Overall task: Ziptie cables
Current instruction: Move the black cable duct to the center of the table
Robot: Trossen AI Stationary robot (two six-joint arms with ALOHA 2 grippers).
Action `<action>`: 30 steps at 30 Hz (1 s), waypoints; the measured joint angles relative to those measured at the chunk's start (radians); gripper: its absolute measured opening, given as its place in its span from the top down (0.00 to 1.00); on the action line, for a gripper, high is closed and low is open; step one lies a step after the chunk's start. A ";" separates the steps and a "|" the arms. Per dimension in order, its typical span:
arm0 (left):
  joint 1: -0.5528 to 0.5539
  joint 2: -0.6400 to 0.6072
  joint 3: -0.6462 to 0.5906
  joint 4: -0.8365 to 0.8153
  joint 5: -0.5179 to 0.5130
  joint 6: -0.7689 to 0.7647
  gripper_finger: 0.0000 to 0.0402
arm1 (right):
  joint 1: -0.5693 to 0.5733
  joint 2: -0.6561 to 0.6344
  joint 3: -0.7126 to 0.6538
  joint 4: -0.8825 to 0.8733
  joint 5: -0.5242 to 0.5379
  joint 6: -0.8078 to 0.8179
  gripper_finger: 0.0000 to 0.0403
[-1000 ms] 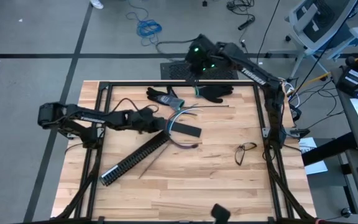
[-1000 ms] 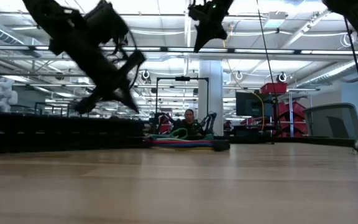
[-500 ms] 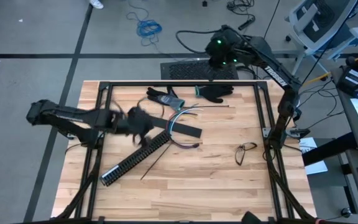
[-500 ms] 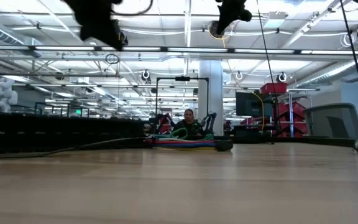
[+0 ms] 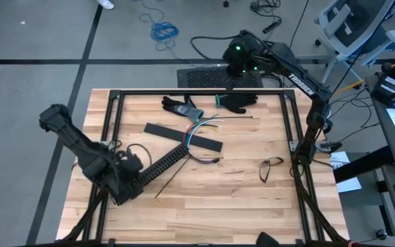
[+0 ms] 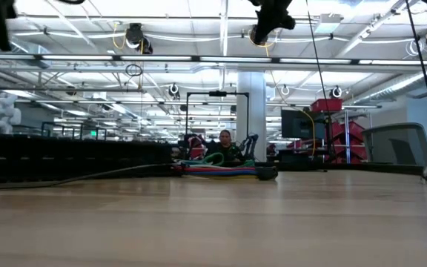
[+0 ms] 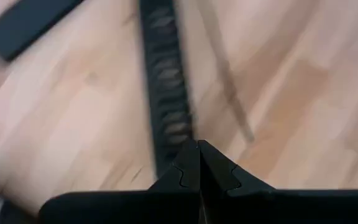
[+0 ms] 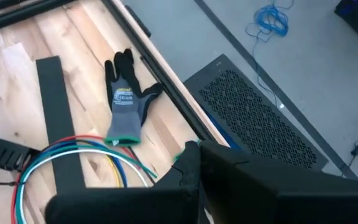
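While cables (image 5: 199, 132) lie mid-table, right gripper (image 5: 233, 68) beyond far edge

Two black jointed arms, white lettering, green lights

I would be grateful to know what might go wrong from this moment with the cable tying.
1. The left claw sits shut over the near end of the slotted black duct; a move from there may knock the duct into the cables.
2. The right claw is shut and raised beyond the table's far edge, so neither arm holds the cables.
3. The gloves and the flat black strip crowd the cables, so a grasp might catch them instead.
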 joint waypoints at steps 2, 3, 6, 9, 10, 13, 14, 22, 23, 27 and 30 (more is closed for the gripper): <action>-0.028 0.034 0.000 -0.014 0.030 -0.076 1.00 | 0.006 0.000 -0.044 0.025 -0.033 -0.003 1.00; -0.040 0.052 0.000 0.009 0.053 -0.076 1.00 | 0.007 0.000 -0.071 0.033 -0.051 -0.004 1.00; -0.073 0.120 0.000 0.082 0.090 -0.044 1.00 | 0.021 0.000 -0.166 0.073 -0.093 -0.008 1.00; -0.082 0.192 0.000 0.068 0.099 -0.042 1.00 | 0.036 0.000 -0.271 0.135 -0.102 -0.008 1.00; -0.080 0.215 0.000 0.052 0.095 -0.048 1.00 | 0.043 0.000 -0.305 0.154 -0.103 -0.004 1.00; -0.066 0.271 0.000 0.040 0.095 -0.050 1.00 | 0.066 0.000 -0.397 0.217 -0.145 0.012 1.00; -0.061 0.289 0.000 0.056 0.115 -0.048 1.00 | 0.077 0.000 -0.423 0.227 -0.154 0.023 1.00; -0.062 0.397 0.000 0.086 0.277 -0.049 1.00 | 0.166 -0.124 -0.670 0.429 -0.187 0.065 1.00; -0.068 0.400 0.000 0.086 0.278 -0.049 1.00 | 0.184 -0.162 -0.724 0.477 -0.232 0.059 1.00; -0.108 0.384 0.000 0.078 0.253 -0.083 1.00 | 0.301 -0.290 -0.983 0.645 -0.393 0.123 1.00; -0.134 0.359 0.000 0.048 0.202 -0.130 1.00 | 0.412 -0.333 -1.213 0.870 -0.385 0.350 1.00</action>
